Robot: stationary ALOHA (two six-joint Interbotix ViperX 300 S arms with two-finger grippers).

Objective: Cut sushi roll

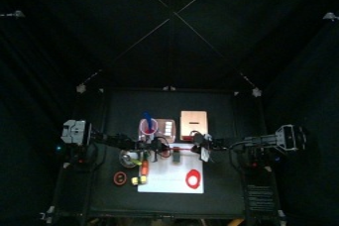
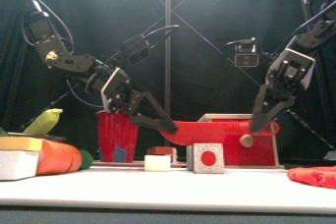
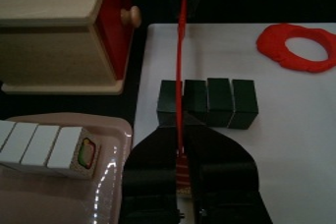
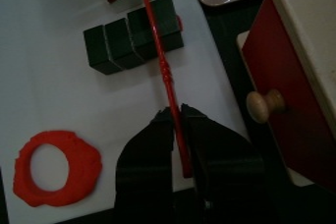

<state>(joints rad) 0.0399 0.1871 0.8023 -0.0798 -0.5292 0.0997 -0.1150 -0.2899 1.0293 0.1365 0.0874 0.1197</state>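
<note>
Sushi roll: the dark green segmented block roll point(image 3: 207, 103) lies on the white cutting mat point(image 3: 296, 159) at the table's middle, its sections side by side.
Cutter: a broad, flat red blade point(image 4: 159, 46) stretches across the roll, crossing a groove between sections.
My left gripper point(image 3: 188, 135): clamped on one end of the blade, just beside the roll.
My right gripper point(image 4: 183, 130): clamped on the other end; I judge both ends are held to press evenly.
Nearby: red ring point(image 3: 301, 47) on the mat; red-fronted wooden box with wooden knob point(image 4: 292, 100) beside it.
Unclear: whether the blade touches the roll; the top view shows too little.
</note>
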